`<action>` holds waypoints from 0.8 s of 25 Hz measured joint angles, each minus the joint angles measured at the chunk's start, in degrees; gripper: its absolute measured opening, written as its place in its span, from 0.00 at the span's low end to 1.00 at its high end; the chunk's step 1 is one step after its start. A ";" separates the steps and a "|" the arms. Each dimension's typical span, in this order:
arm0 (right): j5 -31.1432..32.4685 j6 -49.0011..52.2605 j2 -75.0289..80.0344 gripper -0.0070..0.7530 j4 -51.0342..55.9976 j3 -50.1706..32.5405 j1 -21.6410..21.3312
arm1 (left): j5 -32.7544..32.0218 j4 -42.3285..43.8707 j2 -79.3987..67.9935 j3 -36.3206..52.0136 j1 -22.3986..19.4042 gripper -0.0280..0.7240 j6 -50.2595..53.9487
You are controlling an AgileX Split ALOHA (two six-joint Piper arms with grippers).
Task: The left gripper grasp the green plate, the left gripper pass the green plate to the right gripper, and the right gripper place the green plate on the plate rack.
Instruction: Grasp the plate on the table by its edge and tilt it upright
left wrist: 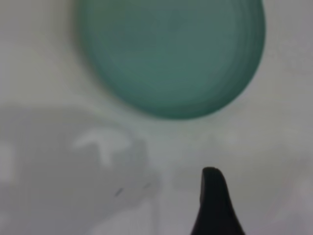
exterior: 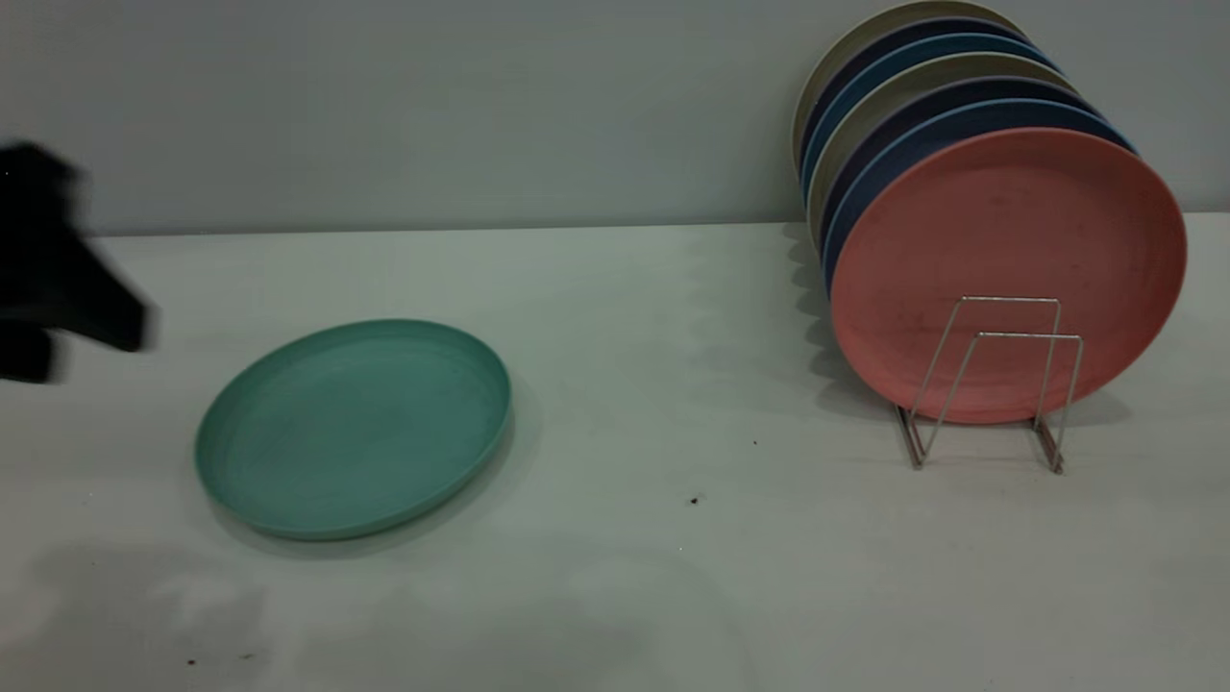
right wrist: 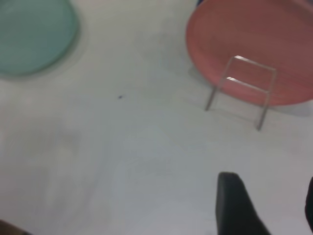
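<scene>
left gripper [exterior: 58, 317] hangs beside the green plate [exterior: 354, 428], not touching.

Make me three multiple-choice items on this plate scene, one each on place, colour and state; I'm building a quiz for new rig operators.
1. Where does the green plate lie?
A. flat on the table, apart from the plate rack
B. upright in the rack
C. on top of the pink plate

2. What colour is the frontmost plate in the rack?
A. blue
B. salmon pink
C. cream

3. What is the left gripper doing?
A. clamping the green plate
B. touching the rack
C. holding nothing, off the plate's left side

Answers: 1 A, the plate rests flat, well left of the rack. 2 B, pink faces front, with blue and cream plates behind. 3 C, bare table separates gripper and plate.
</scene>
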State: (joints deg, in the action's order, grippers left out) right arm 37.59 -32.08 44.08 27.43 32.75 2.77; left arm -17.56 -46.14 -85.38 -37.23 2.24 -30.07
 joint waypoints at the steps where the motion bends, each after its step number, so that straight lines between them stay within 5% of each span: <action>1: -0.17 -0.71 0.82 0.50 0.70 0.06 0.00 | -0.78 -4.49 -4.57 -2.27 -0.40 0.73 -5.19; 9: -0.66 -1.48 2.61 0.51 1.70 0.06 0.00 | -4.48 -39.46 -27.53 -9.08 -8.04 0.73 -35.97; 20: -0.94 -1.50 2.61 0.51 1.72 0.06 0.00 | -10.82 -43.86 -30.84 -9.50 -21.41 0.73 -41.04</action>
State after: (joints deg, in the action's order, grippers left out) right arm 36.65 -33.58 46.70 29.15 32.81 2.77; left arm -28.37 -90.00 -116.23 -46.73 -19.17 -71.11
